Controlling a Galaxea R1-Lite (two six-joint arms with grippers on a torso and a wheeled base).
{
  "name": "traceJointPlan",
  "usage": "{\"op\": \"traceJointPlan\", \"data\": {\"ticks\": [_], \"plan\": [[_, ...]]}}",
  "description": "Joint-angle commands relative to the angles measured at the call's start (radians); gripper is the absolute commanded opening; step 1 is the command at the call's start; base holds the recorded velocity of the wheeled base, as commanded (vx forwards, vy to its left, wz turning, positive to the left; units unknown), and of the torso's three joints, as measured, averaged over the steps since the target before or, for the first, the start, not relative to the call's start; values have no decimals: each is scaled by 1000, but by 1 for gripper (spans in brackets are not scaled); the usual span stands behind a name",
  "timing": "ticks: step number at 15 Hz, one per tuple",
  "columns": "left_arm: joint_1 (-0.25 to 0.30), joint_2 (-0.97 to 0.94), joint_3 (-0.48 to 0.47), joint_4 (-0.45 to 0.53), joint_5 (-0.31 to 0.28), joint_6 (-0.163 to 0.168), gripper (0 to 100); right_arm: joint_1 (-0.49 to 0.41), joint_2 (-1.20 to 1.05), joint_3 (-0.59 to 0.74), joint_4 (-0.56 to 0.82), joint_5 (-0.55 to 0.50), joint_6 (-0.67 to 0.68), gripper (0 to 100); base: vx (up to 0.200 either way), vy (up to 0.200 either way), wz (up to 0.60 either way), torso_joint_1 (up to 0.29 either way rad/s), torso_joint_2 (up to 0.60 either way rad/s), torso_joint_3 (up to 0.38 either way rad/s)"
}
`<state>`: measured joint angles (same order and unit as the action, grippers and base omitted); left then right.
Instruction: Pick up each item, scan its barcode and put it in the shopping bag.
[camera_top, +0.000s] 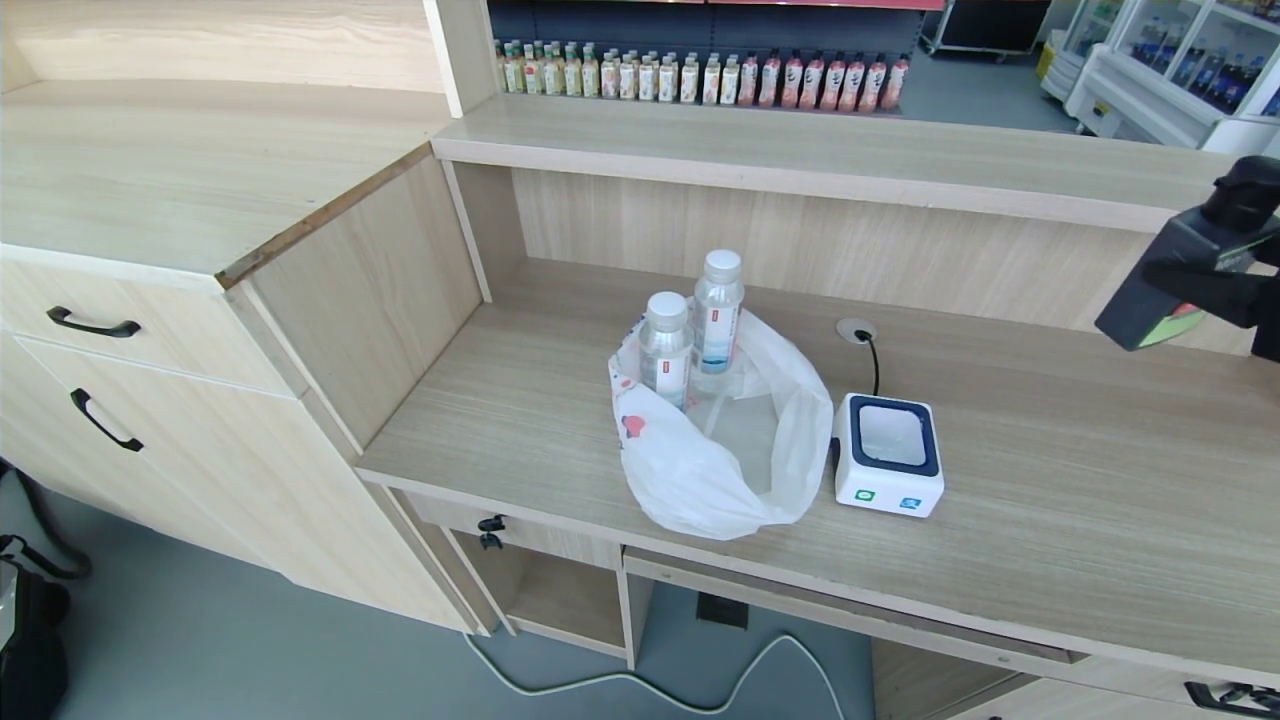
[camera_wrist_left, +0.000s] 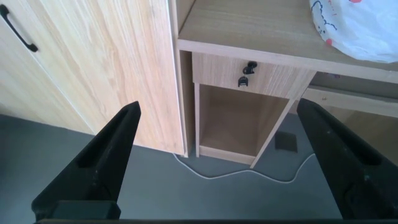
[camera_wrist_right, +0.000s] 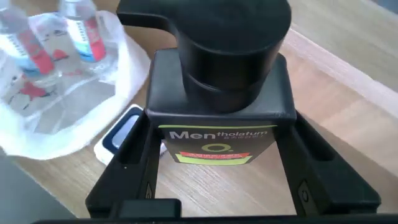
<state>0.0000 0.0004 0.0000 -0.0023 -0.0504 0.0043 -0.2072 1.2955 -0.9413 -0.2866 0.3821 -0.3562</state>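
right gripper (camera_wrist_right: 221, 134): clamped on the black bottle, one finger on each side of its body, just under the cap.
black bottle (camera_wrist_right: 219, 56): held in the air, tilted, cap uppermost; well to the right of the scanner and higher than it, over the counter.
scanner (camera_top: 888, 452): white box with a dark-rimmed window facing up, standing on the counter.
cable (camera_top: 874, 365): black, runs from behind the scanner to a round hole in the counter just beyond it.
bag (camera_top: 700, 480): white plastic, mouth open, on the counter just left of the scanner; whether its side touches the scanner I cannot tell.
water bottles (camera_top: 666, 350): two, clear with white caps, upright side by side in the part of the bag farthest from the scanner.
counter (camera_top: 1050, 500): pale wood, bears the scanner and the bag.
left gripper (camera_wrist_left: 217, 174): fingers spread wide, nothing between them; well apart from the scanner, low and to its left, below the counter's top and over grey floor.
drawer (camera_wrist_left: 249, 74): under the counter's front edge, left of and below the scanner, with a key lock; an open cubby beneath it.
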Motion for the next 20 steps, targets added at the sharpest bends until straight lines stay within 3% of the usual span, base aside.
{"op": "traceJointPlan", "data": {"ticks": [1,3,4,8,14,17,20], "plan": [[0,0,0,-1,0,0,100,-14,-4,29,-11,-97,26,0,0,0,0,0,0,0],[0,0,0,-1,-2,0,100,-14,-4,41,32,-321,34,0,0,0,0,0,0,0],[0,0,0,-1,0,0,100,-12,-7,48,52,-379,34,0,0,0,0,0,0,0],[0,0,0,-1,0,0,100,2,-9,58,60,-391,37,0,0,0,0,0,0,0],[0,0,0,-1,0,0,100,173,-22,65,44,-390,77,0,0,0,500,3,2,4],[0,0,0,-1,0,0,100,203,41,90,-39,-384,94,0,0,0,0,0,0,0],[0,0,0,-1,0,0,100,218,137,148,-212,-342,126,0,0,0,0,0,0,0]]}}
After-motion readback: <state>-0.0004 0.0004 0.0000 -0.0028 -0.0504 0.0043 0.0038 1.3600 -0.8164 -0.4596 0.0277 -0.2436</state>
